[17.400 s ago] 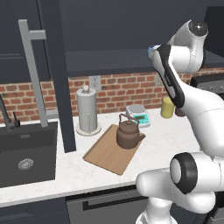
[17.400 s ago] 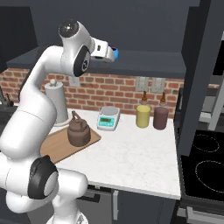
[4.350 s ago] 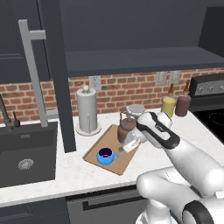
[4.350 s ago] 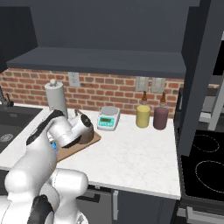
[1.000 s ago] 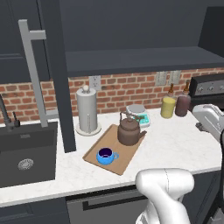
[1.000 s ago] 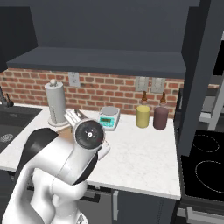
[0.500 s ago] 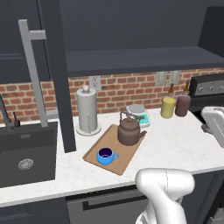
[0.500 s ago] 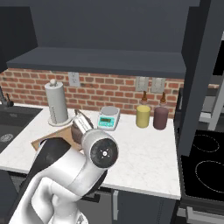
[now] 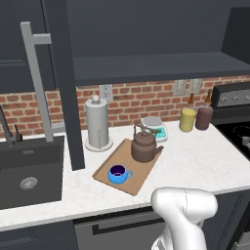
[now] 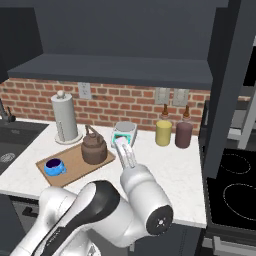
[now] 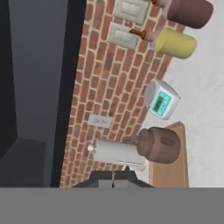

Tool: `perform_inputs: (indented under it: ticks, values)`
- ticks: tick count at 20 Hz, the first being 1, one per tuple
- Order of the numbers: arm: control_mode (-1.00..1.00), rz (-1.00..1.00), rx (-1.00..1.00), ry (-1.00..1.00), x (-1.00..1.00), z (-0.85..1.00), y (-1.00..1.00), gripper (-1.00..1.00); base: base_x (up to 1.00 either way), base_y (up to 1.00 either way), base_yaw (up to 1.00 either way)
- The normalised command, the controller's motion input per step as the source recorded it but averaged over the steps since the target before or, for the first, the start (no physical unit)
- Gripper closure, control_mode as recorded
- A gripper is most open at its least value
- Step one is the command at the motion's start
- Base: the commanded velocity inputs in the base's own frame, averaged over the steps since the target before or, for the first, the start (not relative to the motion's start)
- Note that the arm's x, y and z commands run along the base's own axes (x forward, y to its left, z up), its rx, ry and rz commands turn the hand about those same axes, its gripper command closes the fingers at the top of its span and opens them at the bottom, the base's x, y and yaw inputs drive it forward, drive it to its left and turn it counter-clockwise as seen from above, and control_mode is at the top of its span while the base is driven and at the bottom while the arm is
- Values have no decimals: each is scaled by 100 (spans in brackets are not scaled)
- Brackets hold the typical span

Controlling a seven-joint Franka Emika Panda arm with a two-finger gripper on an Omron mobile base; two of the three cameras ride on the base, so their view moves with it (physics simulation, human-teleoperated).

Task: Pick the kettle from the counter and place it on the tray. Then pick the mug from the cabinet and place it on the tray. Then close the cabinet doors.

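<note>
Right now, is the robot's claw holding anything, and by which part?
Nothing. The claw is shut on empty air. The kettle and the mug both sit on the tray.

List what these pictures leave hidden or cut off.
- Blue mug: hand view's bottom edge cuts it off.
- Light-wood tray: near part cut there too.
- Open charcoal cabinet door: left base view's top crops it.
</note>
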Motion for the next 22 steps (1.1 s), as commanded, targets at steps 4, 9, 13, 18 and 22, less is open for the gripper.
perform_inputs:
  ticks: [4,9,13,18,22]
  values:
    - [-100,0,36,-5,0,0,-79,100,0,0,0]
    - [-100,0,28,-2,0,0,-63,100,0,0,0]
    - [-100,0,27,-9,1,0,-54,100,0,0,0]
    - [-100,0,26,-9,19,0,-42,100,0,0,0]
    - [-100,0,25,-10,29,0,-36,100,0,0,0]
